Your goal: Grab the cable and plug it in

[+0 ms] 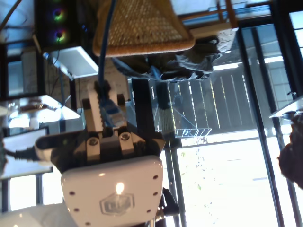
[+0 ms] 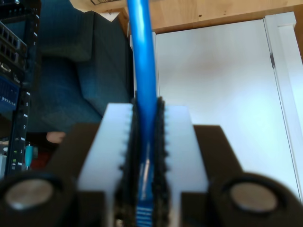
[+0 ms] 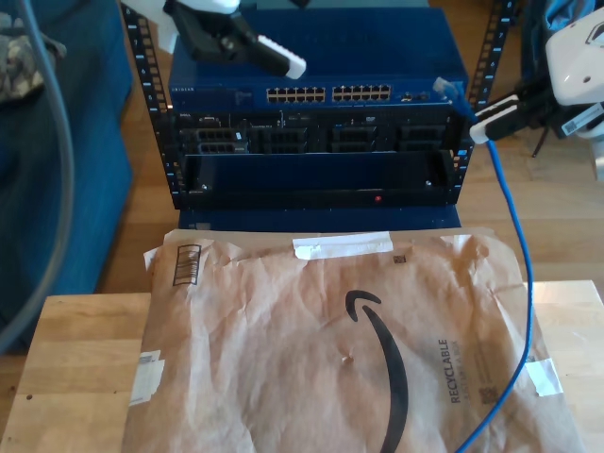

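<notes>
My second gripper point(image 3: 479, 126), reaching in from the exterior view's right, is clamping the cable point(image 3: 517, 245) a little behind its translucent blue plug point(image 3: 444, 88). In the second wrist view the white ribbed pads point(image 2: 182, 142) are pressing on the cable point(image 2: 144, 71) from both sides, with no gap showing, and the blue line is running straight out beyond the fingertips towards a blue couch point(image 2: 71, 71) and a white door point(image 2: 213, 85).

In the exterior view the plug is hanging in the air just beside the upper corner of the blue network switch point(image 3: 321, 94) on that view's right, near the row of ports but not seated in any of them. From the grip the cable is dropping down, curving across the brown paper mailer point(image 3: 349, 349) that is lying over the wooden table point(image 3: 75, 377), and running off the bottom edge of the picture.

The first wrist view is looking at my second gripper point(image 1: 106, 101) from the side, with the cable point(image 1: 105, 42) trailing away from the closed fingers past a wicker chair point(image 1: 142, 28).

My first gripper point(image 3: 283, 64) is hovering at the exterior view's upper left, above the rack, well apart from the cable; its jaws are wide open
</notes>
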You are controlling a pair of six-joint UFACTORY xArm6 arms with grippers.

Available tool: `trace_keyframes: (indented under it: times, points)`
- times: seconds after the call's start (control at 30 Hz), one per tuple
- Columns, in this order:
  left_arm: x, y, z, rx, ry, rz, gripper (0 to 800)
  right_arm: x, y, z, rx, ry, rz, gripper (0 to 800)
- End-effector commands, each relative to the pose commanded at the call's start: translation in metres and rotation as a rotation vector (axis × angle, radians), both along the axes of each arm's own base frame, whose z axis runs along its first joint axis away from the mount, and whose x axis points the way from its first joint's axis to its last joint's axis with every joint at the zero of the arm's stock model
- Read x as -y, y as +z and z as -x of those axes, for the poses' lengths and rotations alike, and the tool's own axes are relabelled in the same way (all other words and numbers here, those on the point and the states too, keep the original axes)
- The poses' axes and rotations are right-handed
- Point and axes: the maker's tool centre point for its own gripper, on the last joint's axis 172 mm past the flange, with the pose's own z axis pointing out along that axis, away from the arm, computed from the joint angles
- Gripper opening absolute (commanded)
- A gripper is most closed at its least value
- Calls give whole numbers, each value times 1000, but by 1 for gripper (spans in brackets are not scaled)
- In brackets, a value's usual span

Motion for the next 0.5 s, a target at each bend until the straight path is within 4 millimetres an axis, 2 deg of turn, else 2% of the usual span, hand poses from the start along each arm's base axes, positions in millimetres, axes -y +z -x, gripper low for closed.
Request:
trace_keyframes:
  times: [0.17,0.37,0.5]
  points:
    - [12,24,17,-20,-55,94,798,0,3,1,20,9,5,6]
    - [15,26,28,-53,-82,102,797,0,3,4,34,18,11,7]
    - [15,28,29,-75,-70,106,797,-2,13,8,63,17,15,7]
